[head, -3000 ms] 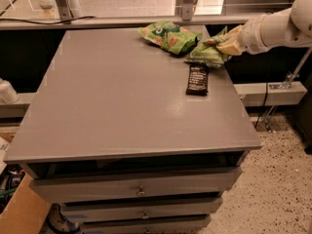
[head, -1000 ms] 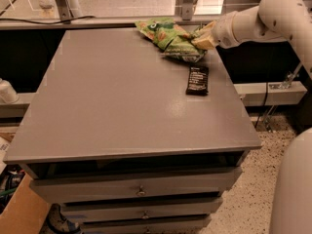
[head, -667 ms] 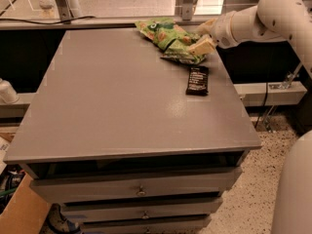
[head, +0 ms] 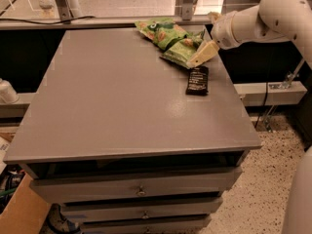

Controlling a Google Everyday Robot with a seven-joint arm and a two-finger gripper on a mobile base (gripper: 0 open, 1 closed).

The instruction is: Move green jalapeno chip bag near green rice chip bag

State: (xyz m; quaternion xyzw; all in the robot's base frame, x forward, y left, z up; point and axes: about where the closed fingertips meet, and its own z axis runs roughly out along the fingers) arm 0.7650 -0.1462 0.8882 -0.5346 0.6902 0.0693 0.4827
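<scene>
The green jalapeno chip bag, lime green, lies flat on the grey table near the far right corner. Its upper edge touches or overlaps the green rice chip bag, which has orange-pink round patches and lies at the far edge. My gripper is at the jalapeno bag's right edge, on a white arm coming in from the right. It is open, with one cream fingertip lying against the bag's right end. The bag rests on the table.
A black snack bar lies just in front of the jalapeno bag, near the table's right edge. The table has drawers below. A metal frame and rail run behind the far edge. A cardboard box is at lower left.
The gripper carried the jalapeno bag from the far right corner leftward to the rice bag, set it down and opened. The snack bar stayed put, but the rice bag was nudged slightly left.
</scene>
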